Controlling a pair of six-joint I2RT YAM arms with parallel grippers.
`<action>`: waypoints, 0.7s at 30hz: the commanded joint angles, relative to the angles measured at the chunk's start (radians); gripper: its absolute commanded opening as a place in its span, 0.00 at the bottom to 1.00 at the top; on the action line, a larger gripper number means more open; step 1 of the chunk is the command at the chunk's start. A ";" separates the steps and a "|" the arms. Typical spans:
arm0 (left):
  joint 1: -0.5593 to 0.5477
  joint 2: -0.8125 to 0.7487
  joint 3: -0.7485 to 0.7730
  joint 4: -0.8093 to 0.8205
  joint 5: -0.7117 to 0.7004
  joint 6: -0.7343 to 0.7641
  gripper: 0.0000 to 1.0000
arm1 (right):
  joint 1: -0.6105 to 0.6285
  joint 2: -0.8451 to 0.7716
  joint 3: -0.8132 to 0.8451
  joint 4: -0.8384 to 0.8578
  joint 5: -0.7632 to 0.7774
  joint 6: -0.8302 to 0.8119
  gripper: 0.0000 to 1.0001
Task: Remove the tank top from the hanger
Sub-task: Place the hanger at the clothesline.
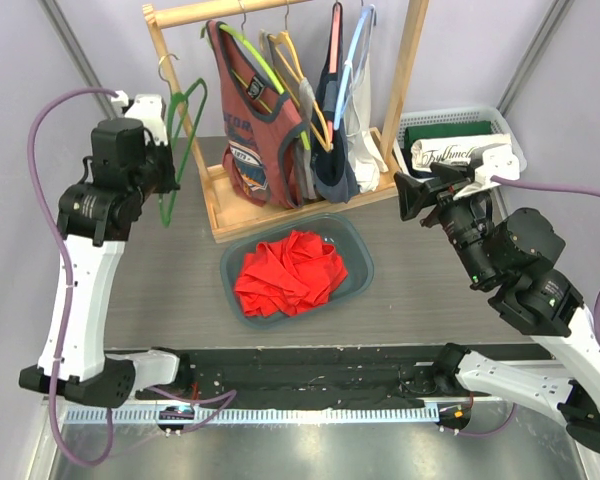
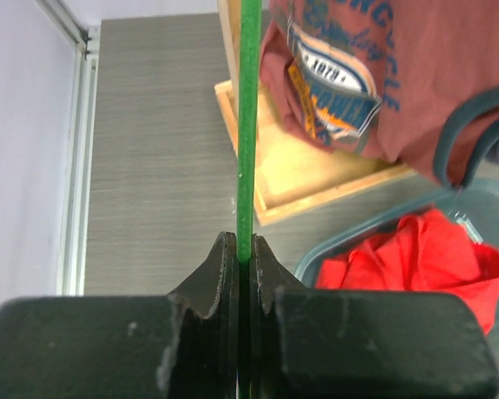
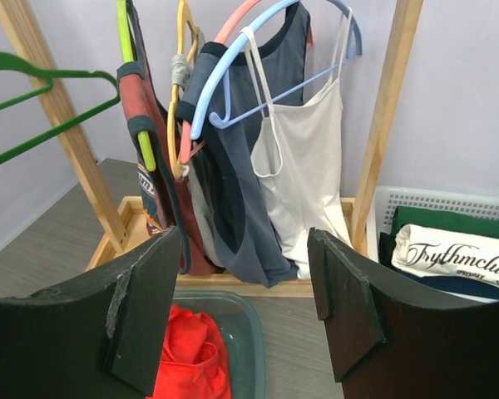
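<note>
Plainly, the left gripper (image 2: pixel 243 253) is pinched tight on the thin bar of a bare green hanger (image 2: pixel 247 125), a smooth plastic rod that runs straight up between its black, chipped fingers. It holds the hanger above the far left part of the table (image 1: pixel 160 290), whose top is grey with a fine woodgrain. The red tank top (image 1: pixel 290 272) is off the hanger and lies crumpled in soft folds inside a grey-blue plastic basin (image 1: pixel 363 255) with rounded corners. The basin sits at the middle of the table, just in front of the rack's base. The right gripper (image 3: pixel 243 303) stands wide apart with nothing between its flat black fingers, and it faces the pale wooden rack (image 1: pixel 412 70) at the table's far edge. On the rack a rust-red tank (image 1: pixel 255 120) with grey-blue trim hangs from a lime hanger. Its oval badge reads "1978", and the blue block letters around the badge are cut off. Beside it hang a navy tank (image 3: pixel 233 208) and a thin-strapped white camisole (image 3: pixel 308 183), the camisole on a light-blue hanger. At the far right corner a white slotted basket (image 3: pixel 449 199) holds folded cloth. The white piece (image 3: pixel 457 253) bears black script too loose to read for sure.
</note>
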 commanded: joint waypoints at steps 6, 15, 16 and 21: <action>-0.001 0.093 0.240 0.128 0.017 -0.091 0.00 | 0.004 0.010 0.008 0.012 -0.058 0.052 0.69; -0.021 0.228 0.355 0.119 0.028 -0.122 0.00 | 0.004 0.016 0.017 0.021 -0.071 0.052 0.69; -0.023 0.239 0.360 0.119 0.028 -0.122 0.00 | 0.002 0.016 0.017 0.023 -0.073 0.050 0.69; -0.021 0.289 0.420 0.125 0.011 -0.101 0.00 | 0.004 0.016 0.010 0.024 -0.078 0.041 0.69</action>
